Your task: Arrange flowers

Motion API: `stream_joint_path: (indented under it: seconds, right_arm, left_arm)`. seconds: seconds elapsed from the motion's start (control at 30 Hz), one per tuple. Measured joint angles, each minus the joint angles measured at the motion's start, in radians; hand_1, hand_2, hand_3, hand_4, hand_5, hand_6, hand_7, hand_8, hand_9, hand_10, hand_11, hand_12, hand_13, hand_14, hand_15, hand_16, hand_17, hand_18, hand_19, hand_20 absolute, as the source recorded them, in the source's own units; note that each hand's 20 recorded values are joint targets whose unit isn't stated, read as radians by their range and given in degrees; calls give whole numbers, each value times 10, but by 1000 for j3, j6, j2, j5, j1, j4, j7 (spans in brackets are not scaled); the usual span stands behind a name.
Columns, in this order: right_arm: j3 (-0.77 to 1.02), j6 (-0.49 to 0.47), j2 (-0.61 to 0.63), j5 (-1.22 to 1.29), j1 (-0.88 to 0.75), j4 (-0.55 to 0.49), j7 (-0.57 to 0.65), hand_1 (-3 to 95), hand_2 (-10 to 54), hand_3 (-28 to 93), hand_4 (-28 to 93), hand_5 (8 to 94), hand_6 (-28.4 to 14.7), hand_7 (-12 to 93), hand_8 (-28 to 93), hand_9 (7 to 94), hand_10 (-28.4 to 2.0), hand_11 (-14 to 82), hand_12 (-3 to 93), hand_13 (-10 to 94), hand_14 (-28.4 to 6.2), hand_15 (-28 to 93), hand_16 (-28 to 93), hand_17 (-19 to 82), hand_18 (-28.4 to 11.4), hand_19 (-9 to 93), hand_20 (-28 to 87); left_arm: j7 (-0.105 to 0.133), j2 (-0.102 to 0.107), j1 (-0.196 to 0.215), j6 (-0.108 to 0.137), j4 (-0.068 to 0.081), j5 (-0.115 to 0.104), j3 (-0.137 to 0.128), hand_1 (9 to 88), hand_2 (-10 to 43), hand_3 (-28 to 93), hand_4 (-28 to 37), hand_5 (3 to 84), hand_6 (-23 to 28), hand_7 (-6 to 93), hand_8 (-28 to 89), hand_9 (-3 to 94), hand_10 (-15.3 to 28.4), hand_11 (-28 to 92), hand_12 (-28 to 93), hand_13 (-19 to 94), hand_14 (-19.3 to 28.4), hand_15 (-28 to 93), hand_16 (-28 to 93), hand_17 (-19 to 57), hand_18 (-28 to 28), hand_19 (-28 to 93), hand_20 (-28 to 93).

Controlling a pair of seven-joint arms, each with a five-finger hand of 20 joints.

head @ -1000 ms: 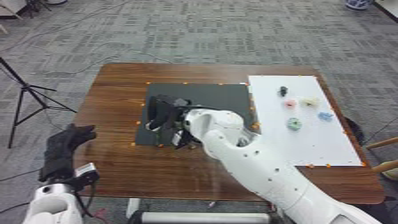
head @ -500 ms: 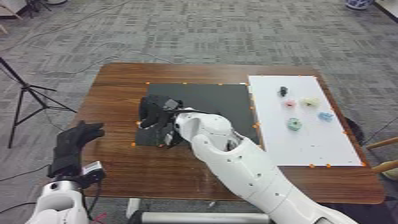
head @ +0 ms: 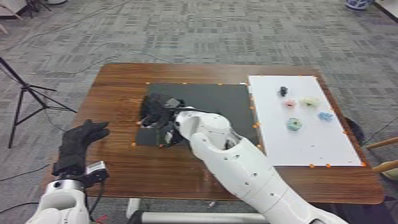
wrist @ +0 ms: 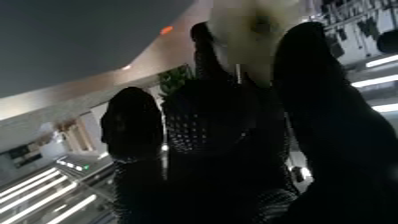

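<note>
One pale yellow flower point(wrist: 258, 25) is held in the robot's right hand point(head: 156, 111), the fingers curled and the thumb closing in to clamp it near the base of the bloom. In the head view this hand is over the dark mat point(head: 213, 95), left of centre. The likeliest trouble is the flower tipping or twisting, since the pinch sits so close to its head; squeezing harder could crush the petals, and easing off too soon could drop it. Green leaves point(wrist: 175, 77) are near the fingers and could snag as the hand moves. From above, the glove hides what is beneath it, so a stem could be set down off its mark.

The left hand point(head: 80, 142) is at the lower left of the frame, fingers loose and apart, beside the brown counter point(head: 151, 170).

Compared with a second ago, the right arm lies farther toward the left of the frame, and the left hand is slightly higher. The green bloom point(head: 294, 124), pink bloom point(head: 290, 104) and blue bloom point(head: 325, 116) remain on the white board point(head: 311, 145) at the right.
</note>
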Motion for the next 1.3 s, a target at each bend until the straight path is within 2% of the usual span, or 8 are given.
stream_joint_path:
  seconds: [0.33, 0.53, 0.67, 0.77, 0.9, 1.0, 1.1, 1.3]
  right_arm:
    - [-16, -37, 14, -5, 2, -3, 14, 453, -85, 640, -176, 630, 5, 199, 40, 696, -116, 99, 144, 889, -28, 571, 340, 548, -160, 932, 520]
    - [-85, -37, 77, 62, 44, -42, 35, 397, -83, 668, -163, 589, -7, 187, -83, 641, -127, 90, 151, 801, -75, 541, 325, 466, -187, 902, 484]
    - [-120, -9, 180, 213, 90, -155, 53, 334, -95, 665, -163, 549, -20, 166, -73, 603, -139, 84, 161, 726, -110, 530, 323, 395, -217, 842, 515]
    - [-88, 74, 277, 227, 107, -289, 53, 299, -95, 660, -167, 525, -27, 157, -60, 580, -152, 83, 173, 700, -122, 533, 326, 379, -223, 828, 528]
    - [48, 239, 420, 193, 89, -467, 52, 281, -95, 657, -170, 519, -29, 155, -52, 575, -156, 82, 183, 693, -126, 535, 325, 374, -226, 822, 542]
    - [200, 279, 533, 187, 34, -562, 52, 278, -95, 651, -173, 516, -31, 152, -51, 582, -158, 84, 188, 703, -128, 531, 320, 379, -228, 822, 547]
    - [332, 241, 649, 190, -51, -593, 55, 280, -95, 649, -174, 530, -33, 158, -47, 625, -161, 124, 206, 726, -122, 538, 322, 398, -223, 836, 548]
    - [438, 186, 844, 191, -251, -546, 100, 296, -95, 650, -173, 548, -28, 168, -47, 666, -152, 152, 216, 748, -113, 544, 325, 410, -217, 846, 544]
  left_arm:
    - [-11, 0, -4, -9, 0, 8, 1, 265, 144, 656, -283, 581, 29, 226, -82, 577, 155, 296, 173, 426, 188, 308, 4, 56, 136, 165, 199]
    - [-13, 0, -4, -12, -1, 12, -3, 265, 130, 662, -283, 581, 30, 226, -83, 573, 155, 296, 172, 425, 189, 308, 1, 58, 136, 162, 196]
    - [-13, 0, 4, -22, -3, 12, -20, 267, 102, 670, -281, 578, 28, 227, -82, 569, 154, 296, 173, 424, 188, 307, 2, 58, 136, 160, 196]
    - [-11, 0, 19, -35, -7, 17, -42, 267, 93, 673, -281, 577, 27, 227, -83, 568, 153, 296, 173, 423, 187, 306, 3, 58, 135, 158, 197]
    - [-10, -5, 46, -44, -20, 20, -76, 267, 86, 673, -279, 576, 27, 228, -84, 568, 154, 295, 174, 423, 187, 306, 5, 58, 135, 158, 198]
    - [-10, -10, 78, -43, -35, 20, -101, 269, 86, 670, -280, 575, 26, 228, -84, 567, 153, 295, 174, 423, 188, 306, 6, 58, 135, 158, 199]
    - [-10, -15, 106, -43, -45, 20, -108, 270, 86, 668, -281, 575, 26, 228, -84, 567, 153, 294, 174, 423, 188, 306, 6, 58, 136, 157, 200]
    - [-9, -26, 129, -47, -47, 22, -108, 270, 88, 668, -282, 575, 25, 228, -84, 567, 153, 294, 174, 423, 189, 306, 6, 58, 136, 157, 200]
